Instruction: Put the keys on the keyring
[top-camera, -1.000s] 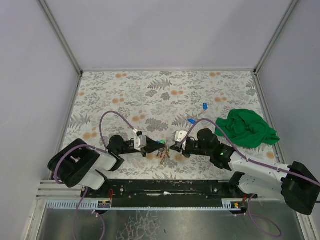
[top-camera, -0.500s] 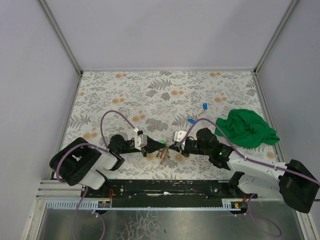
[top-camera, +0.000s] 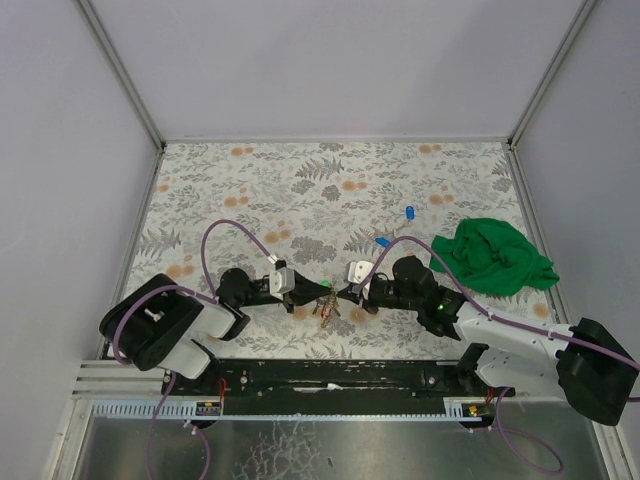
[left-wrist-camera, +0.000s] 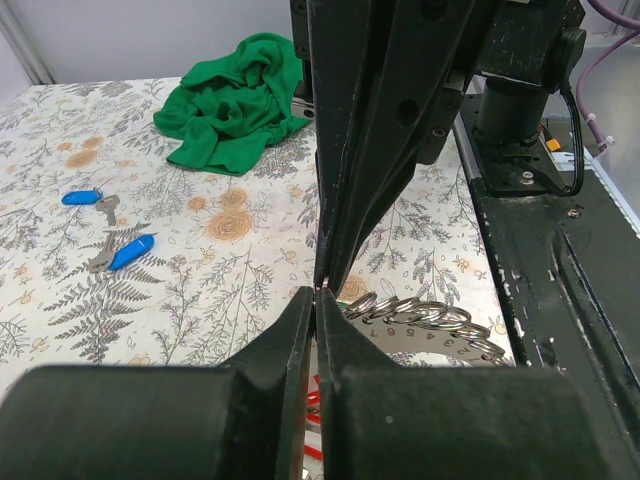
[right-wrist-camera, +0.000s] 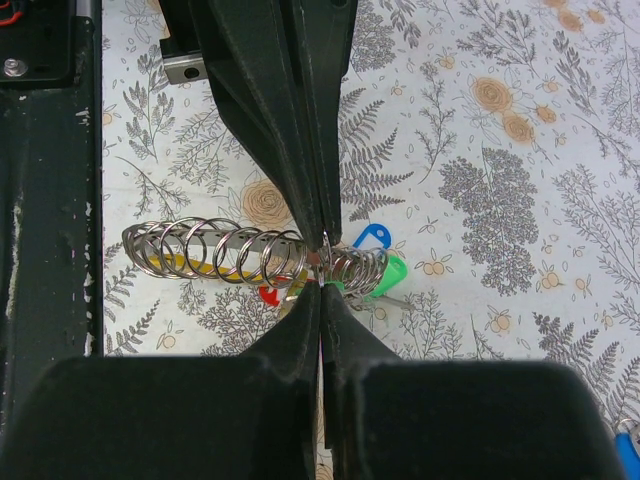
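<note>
A metal holder bar carrying several silver split rings (right-wrist-camera: 240, 255) is held up above the floral mat, with blue (right-wrist-camera: 372, 237), green (right-wrist-camera: 392, 272), red (right-wrist-camera: 268, 296) and yellow tags under it. One thin keyring (right-wrist-camera: 325, 262) stands between the two grippers. My left gripper (top-camera: 322, 291) (left-wrist-camera: 316, 292) is shut on its top, and my right gripper (top-camera: 335, 292) (right-wrist-camera: 322, 288) is shut on its bottom, tip to tip. Two loose blue-tagged keys (top-camera: 409, 212) (top-camera: 382, 243) lie farther back on the mat, also visible in the left wrist view (left-wrist-camera: 80, 198) (left-wrist-camera: 130, 252).
A crumpled green cloth (top-camera: 495, 257) (left-wrist-camera: 235, 100) lies at the right of the mat. The black rail with the arm bases (top-camera: 340, 375) runs along the near edge. Grey walls enclose the mat at the left, back and right.
The right arm has crept slightly toward the left gripper. Both grippers stay shut, tip to tip, over the ring bunch.
</note>
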